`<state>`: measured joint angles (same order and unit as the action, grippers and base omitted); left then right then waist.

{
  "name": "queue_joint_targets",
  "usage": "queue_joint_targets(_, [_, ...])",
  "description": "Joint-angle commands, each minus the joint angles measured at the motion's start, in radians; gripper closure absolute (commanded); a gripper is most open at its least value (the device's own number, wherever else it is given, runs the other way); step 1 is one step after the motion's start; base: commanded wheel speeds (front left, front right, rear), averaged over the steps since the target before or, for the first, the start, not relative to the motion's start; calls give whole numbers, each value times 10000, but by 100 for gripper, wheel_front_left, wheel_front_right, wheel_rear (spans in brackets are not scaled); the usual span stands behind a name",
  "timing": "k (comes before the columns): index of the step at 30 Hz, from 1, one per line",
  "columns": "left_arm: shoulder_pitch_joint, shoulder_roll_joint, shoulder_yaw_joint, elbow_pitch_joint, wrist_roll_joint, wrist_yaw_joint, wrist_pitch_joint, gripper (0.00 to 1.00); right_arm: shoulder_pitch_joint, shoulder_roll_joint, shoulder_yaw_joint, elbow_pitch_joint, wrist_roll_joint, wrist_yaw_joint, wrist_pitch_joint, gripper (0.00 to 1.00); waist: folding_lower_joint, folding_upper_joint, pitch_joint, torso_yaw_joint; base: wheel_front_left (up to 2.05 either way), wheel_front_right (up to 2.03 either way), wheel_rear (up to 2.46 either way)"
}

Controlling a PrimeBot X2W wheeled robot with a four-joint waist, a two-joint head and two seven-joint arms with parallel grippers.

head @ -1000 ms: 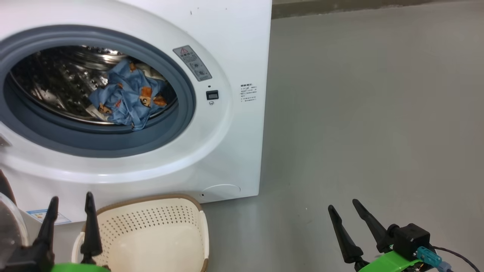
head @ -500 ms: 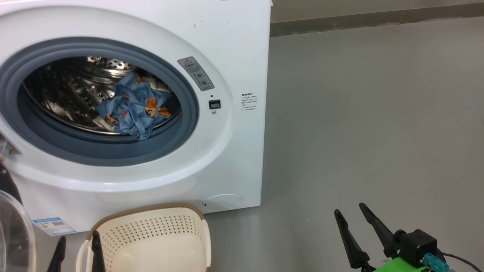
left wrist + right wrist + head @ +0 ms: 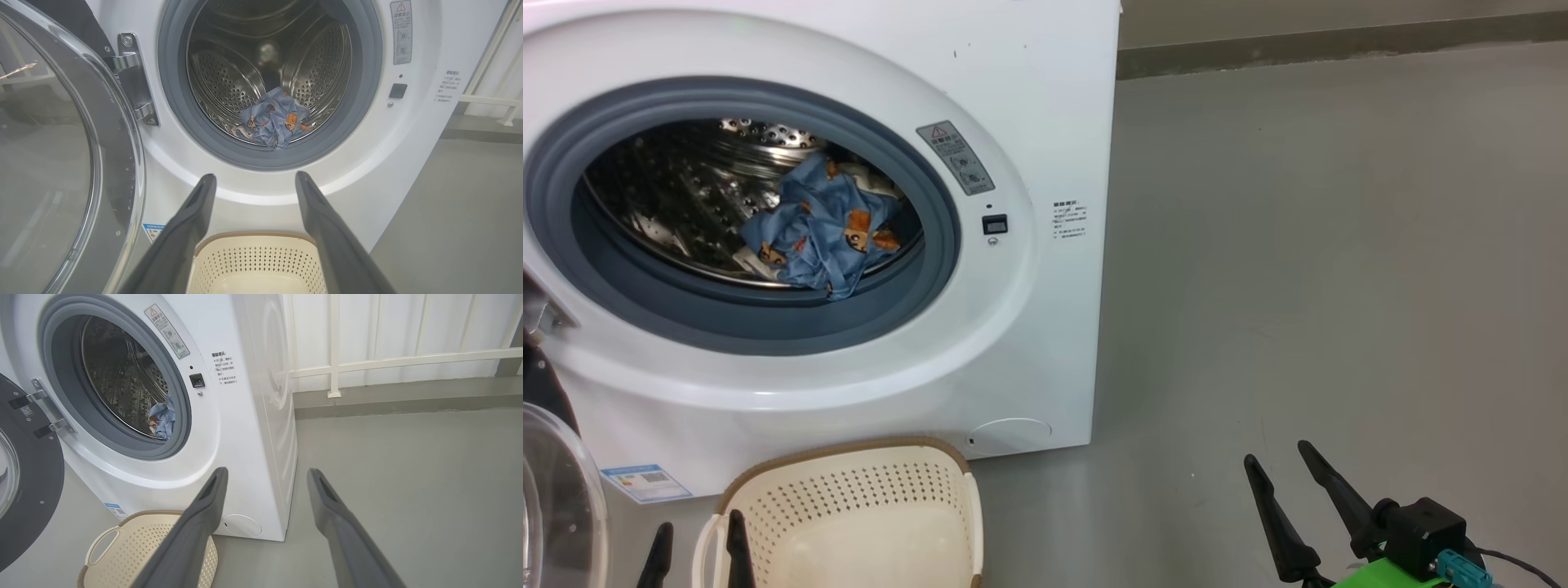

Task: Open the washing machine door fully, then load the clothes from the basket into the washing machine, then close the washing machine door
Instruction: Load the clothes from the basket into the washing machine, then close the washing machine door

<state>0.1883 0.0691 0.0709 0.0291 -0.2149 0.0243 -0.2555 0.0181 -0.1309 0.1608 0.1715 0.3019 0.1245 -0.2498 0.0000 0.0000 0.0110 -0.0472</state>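
The washing machine (image 3: 1029, 327) stands at the left with its drum exposed. The washing machine door (image 3: 61, 163) is swung wide open on its hinge at the left; its glass (image 3: 556, 498) is at the head view's lower left. The clothes (image 3: 825, 233), blue with orange prints, lie bunched at the drum's bottom (image 3: 273, 120). Before the machine, the basket (image 3: 866, 490) sits on the floor, its visible inside bare. My left gripper (image 3: 697, 531) is open over the basket's left rim, holding nothing. My right gripper (image 3: 1276, 454) is open over the floor to the right.
Grey floor (image 3: 1298, 245) stretches to the right of the machine. A white railing (image 3: 367, 361) and a low kerb run along the back wall. The open door (image 3: 28, 477) takes up the space left of the basket (image 3: 135, 547).
The head camera has tilted, shifting the whole scene slightly down and right. My left gripper has dropped toward the bottom edge, so that just its fingertips are seen. The clothes and basket are unmoved.
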Motion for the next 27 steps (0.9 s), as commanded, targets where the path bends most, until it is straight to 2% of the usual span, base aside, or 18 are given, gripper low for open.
queue_joint_targets(1, [-100, 27, 364, -226, 79, -34, -62, 0, -159, -58, 255, -274, -61, 62, -120, 0, 0, 0, 18, -7, 0, 0, 0])
queue_joint_targets(4, [-84, -6, 389, -184, 237, 43, -63, 0, -191, -45, 252, -279, -58, 62, -120, 0, 0, 0, 55, -12, 0, 0, 0])
queue_joint_targets(12, [-193, -32, 558, 4, 323, -328, -63, 0, -219, -17, 197, -282, -89, 62, -120, 0, 0, 0, 71, -5, 0, 0, 0])
queue_joint_targets(27, [-332, -127, 692, 208, 426, -573, -63, 0, -283, 21, 179, -208, -123, 62, -120, 0, 0, 0, 116, 60, 0, 0, 0])
